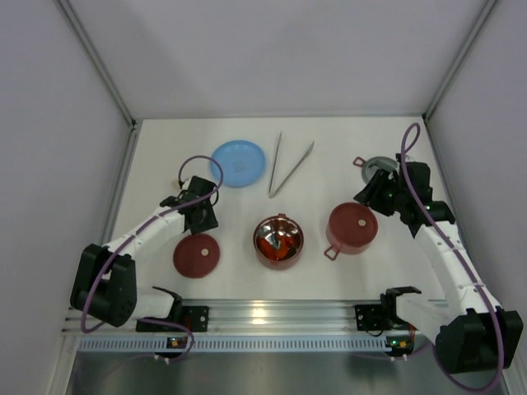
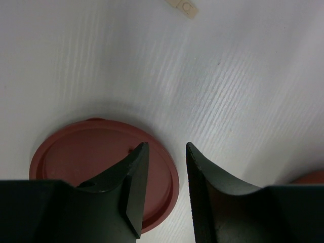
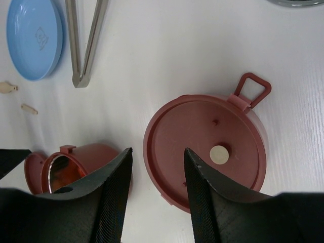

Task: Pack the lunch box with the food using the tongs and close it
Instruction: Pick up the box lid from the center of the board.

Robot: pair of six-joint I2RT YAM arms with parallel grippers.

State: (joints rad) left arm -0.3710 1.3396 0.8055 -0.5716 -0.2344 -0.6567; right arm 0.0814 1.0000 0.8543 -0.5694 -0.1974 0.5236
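Lunch-box parts, laid apart on white table (image 1: 329, 140).
I see both claws part-open, empty: left gripper (image 2: 166, 147) over flat maroon disc lid (image 2: 86, 152); right gripper (image 3: 158, 151) above lidded dusty-red bowl (image 3: 192, 121) bearing pale beige round piece (image 3: 219, 154); open steel-lined bowl (image 3: 96, 151) holds red-orange food (image 1: 278, 240); thin silver tongs (image 1: 275, 164) beside light-blue plate (image 1: 238, 163).

- A light-blue plate (image 1: 238, 163) lies flat on the far half of the worktop (image 1: 165, 148), a little left of the middle. It is round with a shallow raised rim, and nothing lies in it.
- In the right wrist view the plate (image 3: 34, 38) shows a faint stamped mark in its centre.
- The worktop is white with a fine wood-like grain.
- Plain white walls (image 1: 272, 58) stand on three sides of the worktop.
- A ribbed metal rail (image 1: 280, 313) runs along the near edge.
- A small beige label (image 2: 183, 7) lies flat on the worktop; its print is too small to read.
- Two small beige scraps (image 3: 7, 87) lie near the plate, apart from it; what they are I cannot tell.
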